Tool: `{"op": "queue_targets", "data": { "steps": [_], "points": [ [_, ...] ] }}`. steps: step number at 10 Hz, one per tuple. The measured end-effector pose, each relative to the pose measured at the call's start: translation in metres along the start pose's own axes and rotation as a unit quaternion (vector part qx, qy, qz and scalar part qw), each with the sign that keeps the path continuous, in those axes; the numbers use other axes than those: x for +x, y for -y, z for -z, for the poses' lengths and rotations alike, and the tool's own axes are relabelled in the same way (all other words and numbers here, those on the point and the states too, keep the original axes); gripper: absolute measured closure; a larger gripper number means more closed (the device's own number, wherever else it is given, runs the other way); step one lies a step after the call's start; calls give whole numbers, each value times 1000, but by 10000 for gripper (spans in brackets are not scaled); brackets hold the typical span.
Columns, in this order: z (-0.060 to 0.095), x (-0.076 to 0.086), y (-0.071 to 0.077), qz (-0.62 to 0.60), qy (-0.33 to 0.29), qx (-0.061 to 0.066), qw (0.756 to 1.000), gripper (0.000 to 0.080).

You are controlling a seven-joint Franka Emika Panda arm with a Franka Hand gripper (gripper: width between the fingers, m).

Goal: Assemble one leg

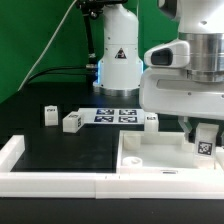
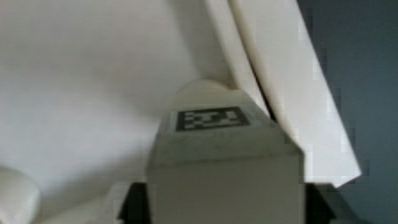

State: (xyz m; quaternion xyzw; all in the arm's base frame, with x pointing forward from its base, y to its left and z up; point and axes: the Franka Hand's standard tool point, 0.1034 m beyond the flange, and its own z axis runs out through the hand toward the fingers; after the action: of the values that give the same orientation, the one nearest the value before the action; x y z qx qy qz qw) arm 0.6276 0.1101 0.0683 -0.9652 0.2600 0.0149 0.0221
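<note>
Tags first: we can't read any writing, only black-and-white marker squares, plus a black triangle sticker on the robot base. Our gripper is clamped on the leg, fingers either side in the wrist view, where the leg shows the tag on its side. It stands on the white tabletop slab, near the border rail. Three other legs sit on the black table, by the marker board.

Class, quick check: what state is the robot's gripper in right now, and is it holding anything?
Gripper: closed on one leg, the small white tagged block, standing on the large white slab.
</note>
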Motion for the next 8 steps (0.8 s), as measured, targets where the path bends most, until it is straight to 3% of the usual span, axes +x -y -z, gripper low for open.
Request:
{"op": "queue_targets", "data": {
  "steps": [4, 6, 7, 8],
  "points": [
    [2, 8, -16, -183, -23, -17, 983, 484],
    [2, 12, -22, -219, -31, -23, 975, 484],
    [2, 11, -22, -214, -31, -23, 976, 402],
    [2, 11, -22, -214, -31, -23, 976, 264]
  ]
}}
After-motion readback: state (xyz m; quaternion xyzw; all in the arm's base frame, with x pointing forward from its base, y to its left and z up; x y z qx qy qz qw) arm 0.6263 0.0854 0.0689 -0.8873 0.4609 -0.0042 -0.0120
